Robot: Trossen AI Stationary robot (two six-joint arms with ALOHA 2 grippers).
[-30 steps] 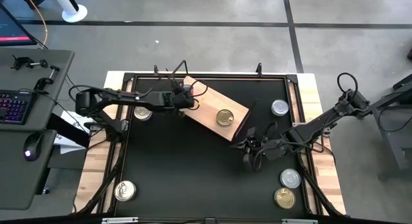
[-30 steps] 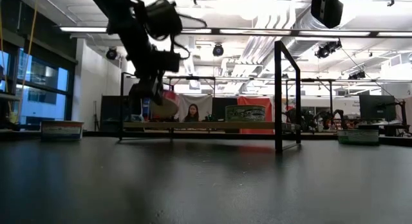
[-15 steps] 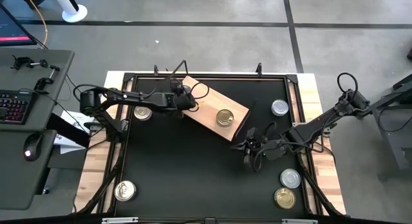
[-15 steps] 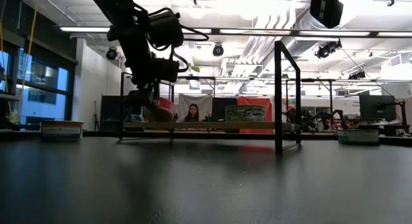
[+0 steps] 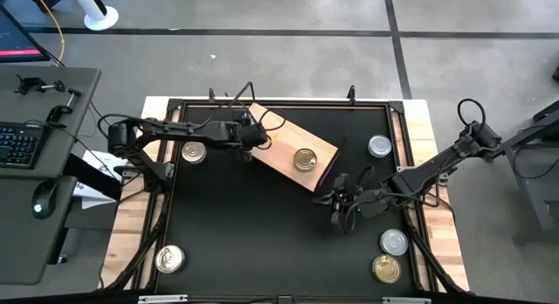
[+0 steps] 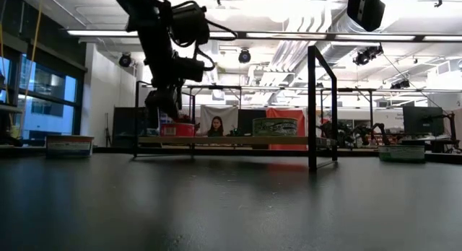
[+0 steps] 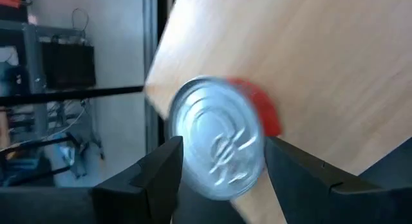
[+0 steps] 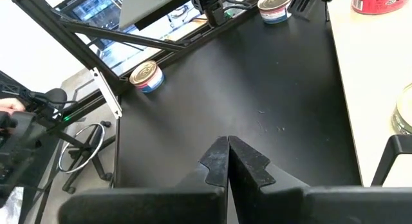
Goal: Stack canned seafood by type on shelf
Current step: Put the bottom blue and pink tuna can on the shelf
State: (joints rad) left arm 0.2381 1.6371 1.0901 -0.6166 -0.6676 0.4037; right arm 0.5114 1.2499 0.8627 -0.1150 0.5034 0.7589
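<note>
A silver-lidded tin with a red side (image 7: 219, 147) lies flat on the far-left end of the light wooden shelf plank (image 5: 279, 147), and shows in the low view as a red tin (image 6: 177, 128). My left gripper (image 7: 224, 143) is open just above it, with one finger on each side and clear of the tin (image 6: 162, 107). A gold-lidded tin (image 5: 304, 158) rests toward the right end of the plank. My right gripper (image 8: 228, 153) is shut and empty, and hovers over the black table near the plank's right end (image 5: 342, 203).
Loose tins stand on the table: one left of the plank (image 5: 194, 152), one at the near-left corner (image 5: 169, 259), a silver one at the far right (image 5: 379, 146), and a silver (image 5: 394, 242) and a gold one (image 5: 385, 268) at the near right. A black frame rims the table (image 5: 279, 101).
The red-sided tin was tilted in my left gripper above the plank. It came down and now lies flat on the plank's far-left end, while the gripper stands slightly higher, free of it. My right arm has kept still.
</note>
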